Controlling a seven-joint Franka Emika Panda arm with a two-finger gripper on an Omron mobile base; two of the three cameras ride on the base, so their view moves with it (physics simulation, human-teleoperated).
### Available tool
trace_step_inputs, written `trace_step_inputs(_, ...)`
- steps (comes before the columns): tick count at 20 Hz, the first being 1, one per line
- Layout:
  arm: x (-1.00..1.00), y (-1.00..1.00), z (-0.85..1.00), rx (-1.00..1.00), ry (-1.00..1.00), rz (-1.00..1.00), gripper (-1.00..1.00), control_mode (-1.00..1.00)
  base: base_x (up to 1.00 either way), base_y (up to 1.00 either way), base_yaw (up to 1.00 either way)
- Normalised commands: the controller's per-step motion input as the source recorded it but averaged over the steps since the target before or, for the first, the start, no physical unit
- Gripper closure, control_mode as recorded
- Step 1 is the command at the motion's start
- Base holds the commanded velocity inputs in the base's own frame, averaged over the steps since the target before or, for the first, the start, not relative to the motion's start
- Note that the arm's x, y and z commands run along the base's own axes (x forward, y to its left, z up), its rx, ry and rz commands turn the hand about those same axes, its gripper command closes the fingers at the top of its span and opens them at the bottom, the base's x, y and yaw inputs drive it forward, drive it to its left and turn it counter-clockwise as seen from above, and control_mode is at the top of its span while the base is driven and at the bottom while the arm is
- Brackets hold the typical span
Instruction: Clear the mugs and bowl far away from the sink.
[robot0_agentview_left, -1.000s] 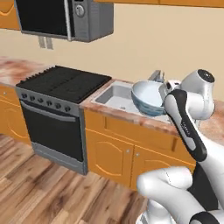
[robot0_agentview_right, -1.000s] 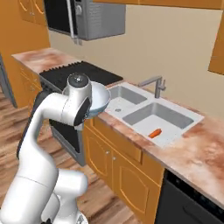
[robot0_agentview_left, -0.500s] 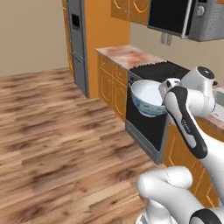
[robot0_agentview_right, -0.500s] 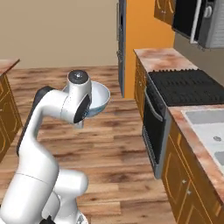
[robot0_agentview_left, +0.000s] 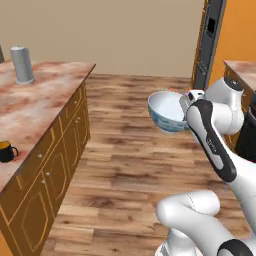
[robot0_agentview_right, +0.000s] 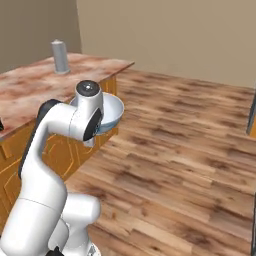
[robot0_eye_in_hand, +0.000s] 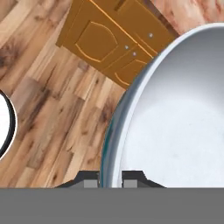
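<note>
Gripper (robot0_eye_in_hand: 110, 177) pinches bowl (robot0_agentview_left: 168, 111) by rim, carried high over floor; bench (robot0_agentview_left: 35, 115) beside, black mug (robot0_agentview_left: 6, 151) parked there.

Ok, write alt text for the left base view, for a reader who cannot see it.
A white robot arm holds a pale blue-white bowl in the air over a wooden floor, its gripper shut on the bowl's rim. At left, a marble-topped island with orange cabinets carries a black mug and a grey canister.
</note>
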Motion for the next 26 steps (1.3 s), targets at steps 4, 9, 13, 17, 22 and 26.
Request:
trace_step_inputs(4,0.00,0.00,0.00,0.00,0.00,0.00,1.00,1.00,0.66,-0.23,0.75)
trace_step_inputs(9,0.00,0.00,0.00,0.00,0.00,0.00,1.00,1.00,0.70,-0.30,0.70)
trace_step_inputs(13,0.00,0.00,0.00,0.00,0.00,0.00,1.00,1.00,0.65,-0.38,0.69)
trace_step_inputs(17,0.00,0.00,0.00,0.00,0.00,0.00,1.00,1.00,0.71,-0.43,0.64)
trace_step_inputs(22,0.00,0.00,0.00,0.00,0.00,0.00,1.00,1.00,0.88,-0.42,0.44)
trace_step_inputs(26,0.00,0.00,0.00,0.00,0.00,0.00,1.00,1.00,0.82,-0.07,0.29)
